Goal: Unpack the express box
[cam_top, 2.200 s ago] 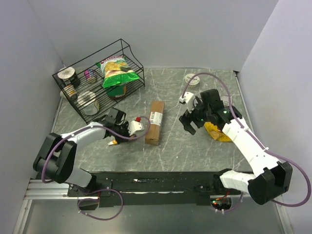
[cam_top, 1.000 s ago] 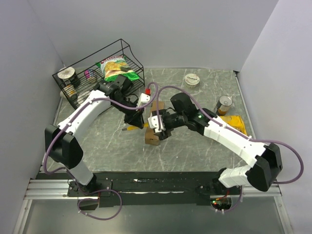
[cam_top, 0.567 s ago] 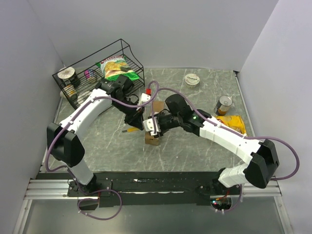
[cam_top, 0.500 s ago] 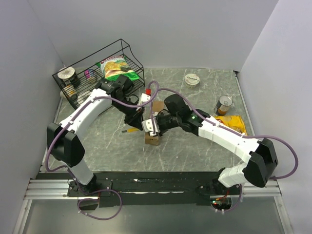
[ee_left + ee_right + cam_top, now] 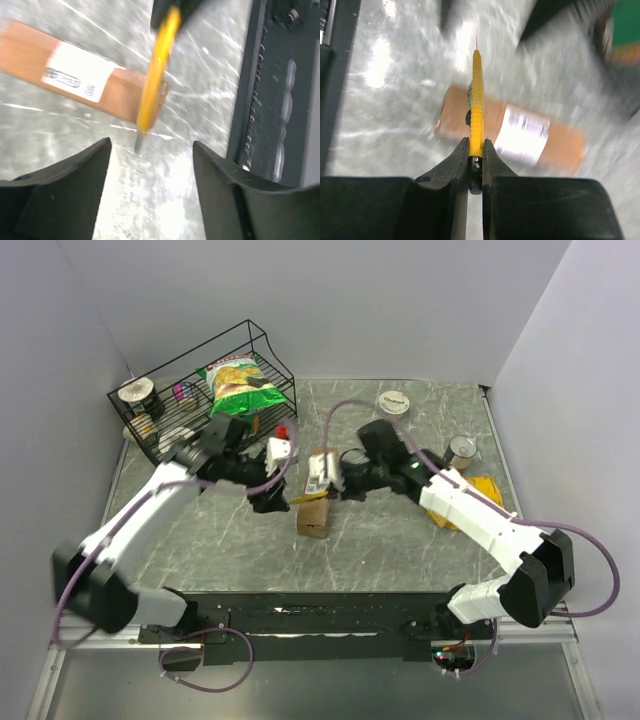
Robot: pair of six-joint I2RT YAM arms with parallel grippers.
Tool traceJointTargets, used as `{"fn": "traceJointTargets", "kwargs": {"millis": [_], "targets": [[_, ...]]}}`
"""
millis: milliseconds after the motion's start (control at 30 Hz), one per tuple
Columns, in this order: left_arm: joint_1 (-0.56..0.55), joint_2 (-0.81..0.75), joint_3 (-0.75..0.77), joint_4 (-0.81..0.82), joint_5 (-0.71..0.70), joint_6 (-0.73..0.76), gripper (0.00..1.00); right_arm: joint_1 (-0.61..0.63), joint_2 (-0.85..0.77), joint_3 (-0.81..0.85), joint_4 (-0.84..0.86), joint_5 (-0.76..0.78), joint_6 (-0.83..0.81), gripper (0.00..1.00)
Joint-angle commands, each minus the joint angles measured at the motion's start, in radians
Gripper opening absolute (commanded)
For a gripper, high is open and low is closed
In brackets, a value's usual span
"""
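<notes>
Now the right tool point(image 5: 476, 150) is clamped on a slim yellow cutter point(image 5: 477, 95) over the express box point(image 5: 315, 516), which lies flat mid-desk point(image 5: 390, 545). Beside the box, the left tool point(image 5: 150, 150) stands wide and empty.

The left arm point(image 5: 150, 505) stretches toward the middle, the left gripper point(image 5: 151, 150) spread wide; the right arm point(image 5: 470, 515) bends inward, the right gripper point(image 5: 476, 145) pinched tight on a yellow knife point(image 5: 477, 100).
</notes>
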Motion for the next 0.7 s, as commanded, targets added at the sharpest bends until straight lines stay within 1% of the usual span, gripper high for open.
{"fn": "traceJointTargets", "kwargs": {"millis": [0,67,100,167,367,433,500,667], "targets": [[-0.002,-0.246,-0.158,0.390,-0.069,-0.198,0.74,-0.122,-0.051,0.123,-0.237,-0.106,0.309,0.00],[-0.003,-0.266,-0.195,0.428,-0.063,-0.221,0.76,-0.180,-0.023,0.192,-0.292,-0.210,0.366,0.00],[-0.003,-0.268,-0.198,0.432,-0.062,-0.238,0.76,-0.194,-0.015,0.213,-0.324,-0.235,0.412,0.00],[-0.003,-0.262,-0.200,0.440,-0.040,-0.244,0.77,-0.208,-0.018,0.241,-0.323,-0.279,0.434,0.00],[-0.003,-0.223,-0.163,0.464,-0.008,-0.264,0.79,-0.207,-0.018,0.256,-0.291,-0.273,0.423,0.00],[-0.005,-0.199,-0.146,0.483,0.004,-0.287,0.82,-0.207,-0.017,0.265,-0.286,-0.280,0.422,0.00],[-0.005,-0.173,-0.132,0.475,0.048,-0.279,0.79,-0.207,-0.014,0.276,-0.286,-0.281,0.417,0.00],[-0.011,-0.148,-0.117,0.471,0.095,-0.264,0.68,-0.207,-0.023,0.293,-0.280,-0.264,0.408,0.00]]}}
